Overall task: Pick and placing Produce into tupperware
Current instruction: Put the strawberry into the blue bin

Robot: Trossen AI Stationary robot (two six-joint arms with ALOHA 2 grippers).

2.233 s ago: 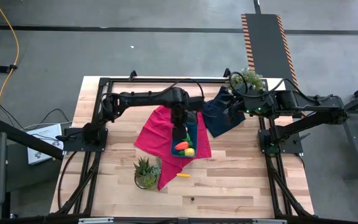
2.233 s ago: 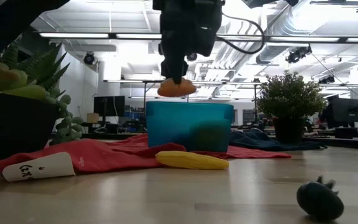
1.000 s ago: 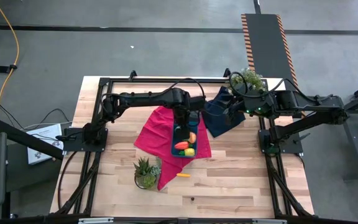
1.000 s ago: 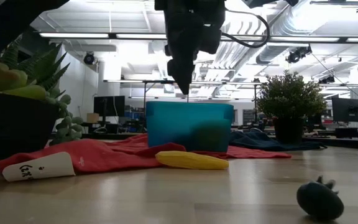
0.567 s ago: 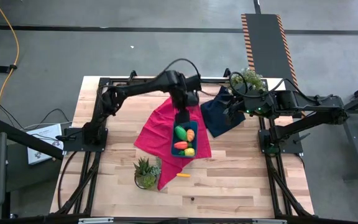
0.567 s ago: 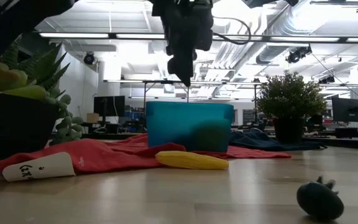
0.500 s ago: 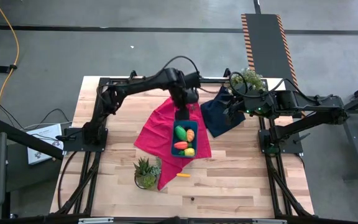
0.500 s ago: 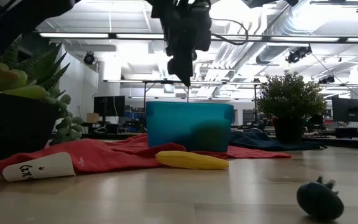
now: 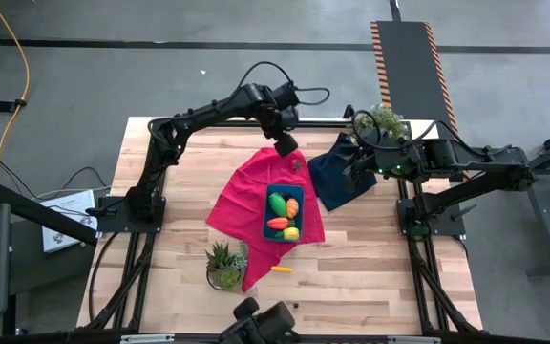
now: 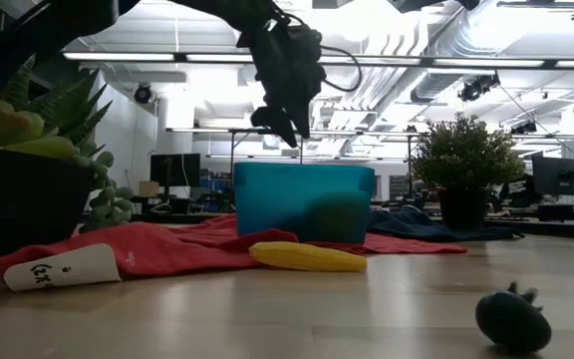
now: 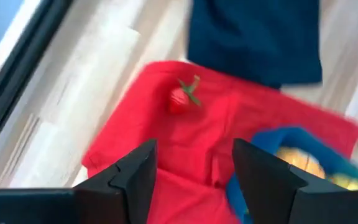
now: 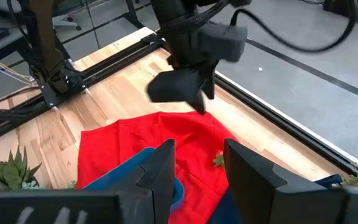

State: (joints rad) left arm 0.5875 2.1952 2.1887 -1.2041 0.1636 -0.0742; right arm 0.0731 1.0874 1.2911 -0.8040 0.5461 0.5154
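Spanning the high view: the desk, pale wood planks inside a black metal frame. Red cloth, soft and creased, lies diagonally mid-desk; dark navy cloth, also rumpled, lies toward the far right corner, touching the red one. Two leafy potted plants: one near the front edge at the red cloth's tip, one at the far right corner.

Tupperware: teal-blue plastic, rectangular, rounded corners, shallow, sits on the red cloth. Produce inside: smooth plastic pieces, green, orange, red-orange, yellow. One small orange-yellow piece lies on bare wood toward the front edge. Small strawberry, red with green stem, rests on the red cloth's far part, beside the navy cloth.

Left gripper hangs above the red cloth's far corner, fingers spread, nothing between them. Right gripper waits over the navy cloth, jaws apart, empty.
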